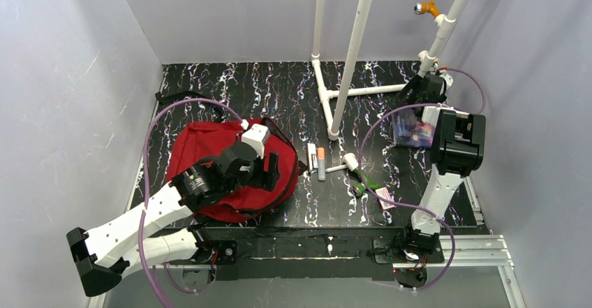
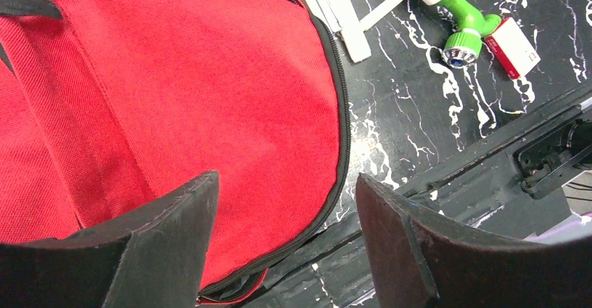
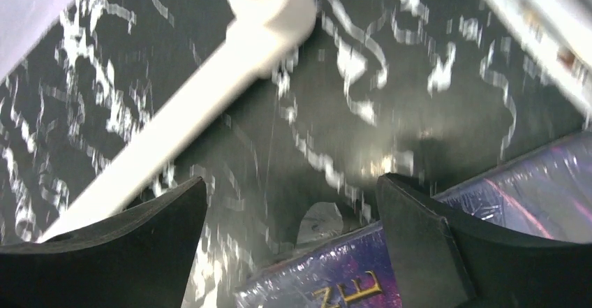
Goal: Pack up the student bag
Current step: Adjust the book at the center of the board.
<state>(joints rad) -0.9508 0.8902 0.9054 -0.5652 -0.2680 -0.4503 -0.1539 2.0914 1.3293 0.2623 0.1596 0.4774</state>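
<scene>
The student bag (image 1: 206, 156), a big red backpack with black zip trim, lies flat at the left of the table. My left gripper (image 1: 264, 172) hangs open and empty over its near right edge. In the left wrist view the red fabric (image 2: 195, 91) fills the left side, and the zip edge runs between the spread fingers of the left gripper (image 2: 286, 182). My right gripper (image 1: 419, 123) is open at the right, over a shiny purple book (image 1: 412, 135). In the right wrist view the right gripper (image 3: 290, 182) stands over the book's corner (image 3: 419, 259), not gripping it.
Between the arms lie a flat white stick (image 1: 312, 158), an orange-capped stick (image 1: 321, 163), a white and green pipe fitting and a red-white small box (image 1: 385, 198). A white pipe frame (image 1: 349, 56) stands at the back. The fitting (image 2: 464, 25) and box (image 2: 513, 46) also show in the left wrist view.
</scene>
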